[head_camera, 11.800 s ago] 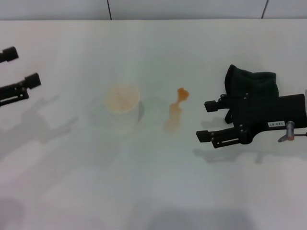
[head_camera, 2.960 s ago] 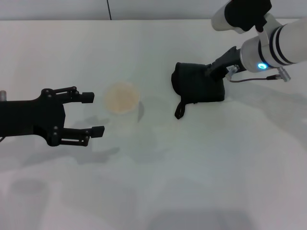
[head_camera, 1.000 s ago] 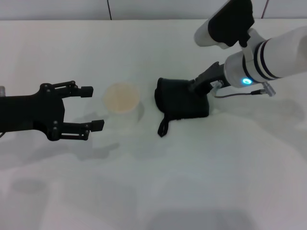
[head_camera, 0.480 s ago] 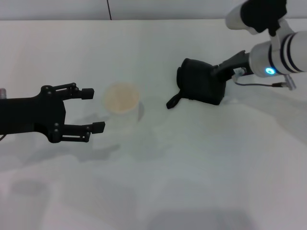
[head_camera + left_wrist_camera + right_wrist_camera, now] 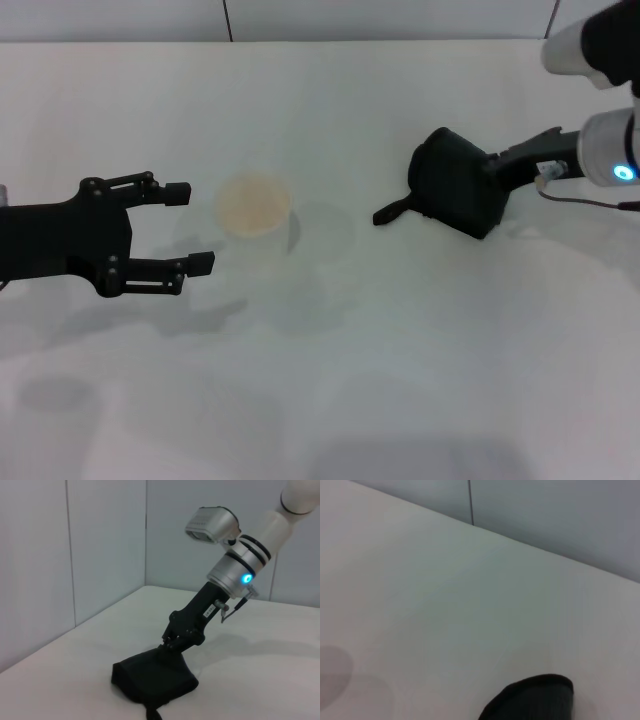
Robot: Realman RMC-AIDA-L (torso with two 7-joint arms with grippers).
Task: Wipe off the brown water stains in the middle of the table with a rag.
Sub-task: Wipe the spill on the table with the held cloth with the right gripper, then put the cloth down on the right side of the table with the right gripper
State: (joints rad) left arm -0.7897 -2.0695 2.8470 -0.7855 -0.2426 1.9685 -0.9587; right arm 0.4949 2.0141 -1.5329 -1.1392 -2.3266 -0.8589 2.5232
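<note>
Rightward on the bench [image 5: 330, 400], the right hand [image 5: 492, 178] grips the rag [image 5: 455, 195] while the left hand [image 5: 190, 227] hovers open beside the cup [image 5: 253, 213]

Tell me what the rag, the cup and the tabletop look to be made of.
The rag: soft dark cloth, matte, slumped in folds with a limp strap loop. The cup: probably thin translucent plastic, since the table shows faintly through its wall. The table: smooth white surface, likely laminate, with a dull sheen and soft shadows.
</note>
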